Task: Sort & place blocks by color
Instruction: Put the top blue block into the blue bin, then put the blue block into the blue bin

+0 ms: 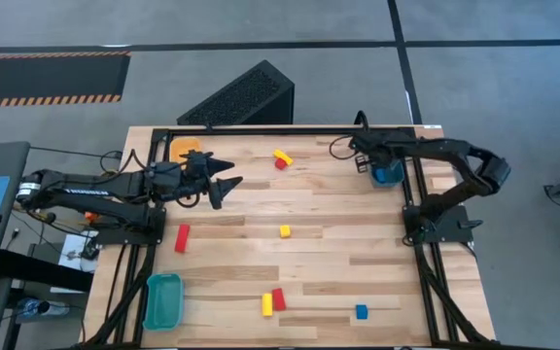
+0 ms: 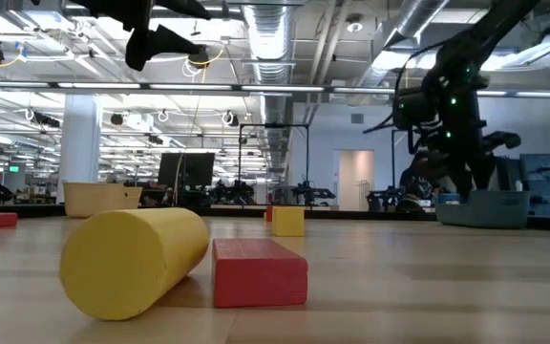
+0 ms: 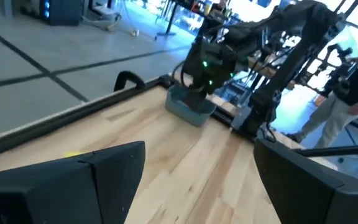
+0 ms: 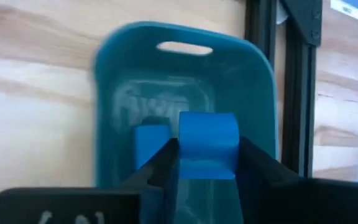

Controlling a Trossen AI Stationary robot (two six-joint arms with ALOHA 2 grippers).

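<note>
One blue block (image 4: 207, 146) is pinched between the right gripper's fingers (image 4: 160, 165) above a teal tray, and a second blue block (image 4: 151, 146) lies inside that tray. On the desk, a yellow block (image 1: 282, 155) touches a red block (image 1: 280, 163) near the far edge. A red bar (image 1: 182, 237) lies toward the left side, a small yellow cube (image 1: 285, 230) near the middle. At the near edge a yellow bar (image 1: 267, 304) and a red bar (image 1: 279, 298) lie side by side, with a blue cube (image 1: 361, 311) to their right
</note>
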